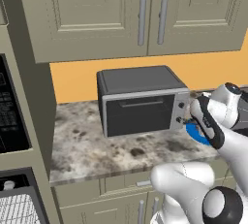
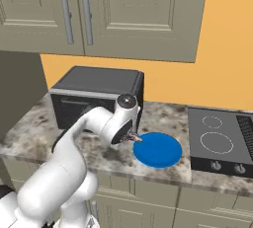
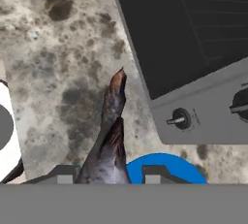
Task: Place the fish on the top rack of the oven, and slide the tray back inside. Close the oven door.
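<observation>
Fish (image 3: 109, 140) hangs pinched in my nearly closed gripper (image 3: 104, 175), lifted just above the blue plate (image 2: 158, 149) beside the toaster oven (image 1: 140, 99). By my reckoning that's step one only; the top rack (image 1: 18, 208), left of the toaster oven, awaits loading, sliding, and the door's closing.

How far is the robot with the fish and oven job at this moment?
Done: the fish is picked up, clamped between the tool's fingers above the marble counter, next to the blue plate and the toaster oven. In hand: carrying it. Left: lay it on the top rack at the lower left, slide the rack in, close the door.
</observation>
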Robot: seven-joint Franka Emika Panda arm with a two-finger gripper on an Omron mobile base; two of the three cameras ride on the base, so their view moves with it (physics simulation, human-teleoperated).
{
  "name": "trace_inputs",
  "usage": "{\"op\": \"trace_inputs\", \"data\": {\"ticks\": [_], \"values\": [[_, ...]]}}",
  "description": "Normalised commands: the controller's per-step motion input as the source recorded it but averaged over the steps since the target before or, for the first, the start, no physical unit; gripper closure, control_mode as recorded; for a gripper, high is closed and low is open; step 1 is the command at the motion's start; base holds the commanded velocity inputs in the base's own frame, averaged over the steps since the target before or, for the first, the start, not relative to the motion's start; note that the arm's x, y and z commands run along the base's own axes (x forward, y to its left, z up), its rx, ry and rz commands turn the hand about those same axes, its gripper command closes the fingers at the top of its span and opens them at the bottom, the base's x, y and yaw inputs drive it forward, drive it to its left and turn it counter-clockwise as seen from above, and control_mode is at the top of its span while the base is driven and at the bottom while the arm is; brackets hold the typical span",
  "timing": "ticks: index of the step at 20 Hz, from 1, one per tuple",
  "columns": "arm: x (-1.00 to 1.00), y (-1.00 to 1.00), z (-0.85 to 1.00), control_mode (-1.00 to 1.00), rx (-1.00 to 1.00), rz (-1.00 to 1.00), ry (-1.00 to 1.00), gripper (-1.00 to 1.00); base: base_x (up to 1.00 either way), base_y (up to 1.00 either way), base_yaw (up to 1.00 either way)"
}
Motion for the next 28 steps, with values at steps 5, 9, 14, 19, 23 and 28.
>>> {"op": "trace_inputs", "data": {"ticks": [5,9,14,19,23,28], "values": [[0.0,0.79,0.28,-1.0,-0.07,0.37,-0.1,1.0,0.0,0.0,0.0],[0.06,0.84,0.35,-1.0,-0.15,0.35,0.01,1.0,0.0,0.0,0.0],[0.05,0.15,0.0,1.0,-0.03,0.02,0.04,1.0,0.13,0.14,0.0],[0.0,0.0,0.0,1.0,0.0,0.0,0.0,1.0,-0.17,0.43,0.27],[0.0,0.0,0.0,1.0,0.0,0.0,0.0,1.0,-0.06,0.64,0.59],[0.0,0.0,0.0,1.0,0.0,0.0,0.0,1.0,-0.12,0.64,0.66]]}}
